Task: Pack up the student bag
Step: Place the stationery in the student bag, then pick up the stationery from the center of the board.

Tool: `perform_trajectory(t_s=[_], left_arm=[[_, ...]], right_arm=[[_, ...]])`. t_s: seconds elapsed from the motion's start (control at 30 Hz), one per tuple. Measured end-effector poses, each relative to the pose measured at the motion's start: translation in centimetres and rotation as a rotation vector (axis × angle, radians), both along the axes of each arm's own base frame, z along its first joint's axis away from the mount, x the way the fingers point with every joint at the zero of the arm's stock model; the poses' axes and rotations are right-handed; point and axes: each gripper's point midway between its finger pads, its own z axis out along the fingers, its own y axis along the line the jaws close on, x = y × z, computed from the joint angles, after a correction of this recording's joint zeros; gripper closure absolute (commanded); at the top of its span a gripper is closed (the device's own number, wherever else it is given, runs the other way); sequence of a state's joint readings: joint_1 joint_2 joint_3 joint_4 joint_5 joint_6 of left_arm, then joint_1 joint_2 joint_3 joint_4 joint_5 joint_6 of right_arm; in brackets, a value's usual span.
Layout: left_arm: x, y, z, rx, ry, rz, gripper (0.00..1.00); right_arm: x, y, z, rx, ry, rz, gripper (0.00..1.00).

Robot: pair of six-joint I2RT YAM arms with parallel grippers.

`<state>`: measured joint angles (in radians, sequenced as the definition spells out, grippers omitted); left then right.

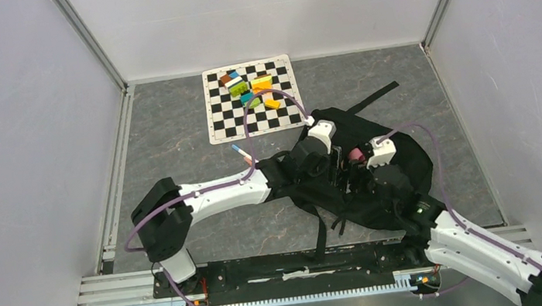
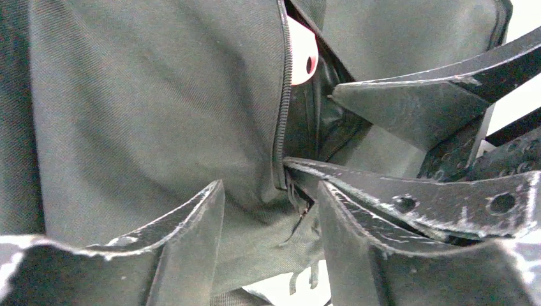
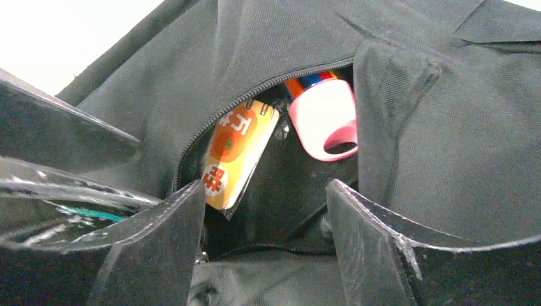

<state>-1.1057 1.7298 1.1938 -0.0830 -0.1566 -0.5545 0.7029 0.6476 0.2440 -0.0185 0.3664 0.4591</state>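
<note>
Black fabric fills the middle of the overhead view: the student bag [image 1: 346, 120] lies slumped on the grey table [image 1: 172, 134], right of centre, with its straps trailing toward my bases. Both my arms reach into it, my left claw [image 1: 336, 168] coming from the left and my right claw [image 1: 360, 175] from the near right. They are black against black here, so I cannot read their opening from above. A checkered mat [image 1: 252, 97] with coloured blocks [image 1: 248, 85] lies beyond the bag, and a pen [image 1: 240, 153] rests just beside my left arm. From my left wrist, the 2 fingers [image 2: 185, 242] stand well apart with nothing pinched between them. The bag's cloth lies just under them, its zip [image 2: 281, 115] running up to a gap where a pink and white object [image 2: 301, 54] peeps out, and my right claw's fingers cross in from the right. From my right wrist, the fingers [image 3: 376, 248] are also spread wide and hold nothing. They sit at the mouth of the bag's unzipped pocket, with an orange packet [image 3: 236, 156] and the pink and white object inside the opening, just past the tips.
</note>
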Motion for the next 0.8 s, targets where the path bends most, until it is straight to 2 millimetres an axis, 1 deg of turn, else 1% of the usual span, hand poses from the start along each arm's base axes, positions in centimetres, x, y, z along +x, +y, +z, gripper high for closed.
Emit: perform_trajectory(t_s=[0.03,0.1,0.17,0.2,0.23,0.33,0.47,0.53,0.57,0.63,0.7,0.73,0.8], left_arm=[[0.0,0.2,0.4,-0.006,-0.007,0.003,0.27],[-0.1,0.9,1.2,-0.018,-0.022,0.017,0.18],[-0.3,1.9,1.8,-0.028,-0.036,0.031,0.10],[-0.4,2.5,1.6,-0.020,-0.039,0.041,0.07],[-0.5,2.8,2.5,-0.036,-0.049,0.045,0.05],[-0.9,4.2,3.9,-0.060,-0.065,0.055,0.01],[-1.4,6.6,5.6,-0.093,-0.045,0.062,0.00],[-1.1,8.5,6.0,-0.094,-0.026,0.076,0.00],[-0.9,9.9,6.2,-0.092,-0.003,0.084,0.00],[-0.2,12.1,6.8,-0.089,0.024,0.110,0.00],[0.9,15.1,7.1,-0.060,0.047,0.150,0.00],[1.5,16.6,7.4,-0.039,0.054,0.172,0.00],[2.9,19.1,8.1,-0.007,0.049,0.217,0.00]], right_arm=[[-0.2,-0.4,0.2,-0.002,-0.007,-0.006,0.14],[-0.5,-0.9,0.7,-0.001,-0.016,-0.015,0.07],[-1.0,-1.3,1.2,-0.008,-0.019,-0.010,0.04],[-1.2,-1.4,1.7,-0.016,-0.020,-0.005,0.03],[-1.2,-1.5,2.1,-0.021,-0.024,-0.003,0.03],[-1.3,-1.7,4.0,-0.045,-0.042,0.010,0.02],[-0.8,-1.3,8.1,-0.062,-0.095,0.044,0.02],[-0.6,-0.7,9.9,-0.064,-0.121,0.075,0.02],[-0.5,-0.3,10.6,-0.068,-0.128,0.096,0.02],[-0.1,1.0,11.3,-0.078,-0.125,0.151,0.05],[0.2,2.6,11.1,-0.087,-0.101,0.217,0.06],[0.3,3.5,10.7,-0.090,-0.082,0.256,0.06],[0.5,5.3,9.6,-0.099,-0.041,0.320,0.09]])
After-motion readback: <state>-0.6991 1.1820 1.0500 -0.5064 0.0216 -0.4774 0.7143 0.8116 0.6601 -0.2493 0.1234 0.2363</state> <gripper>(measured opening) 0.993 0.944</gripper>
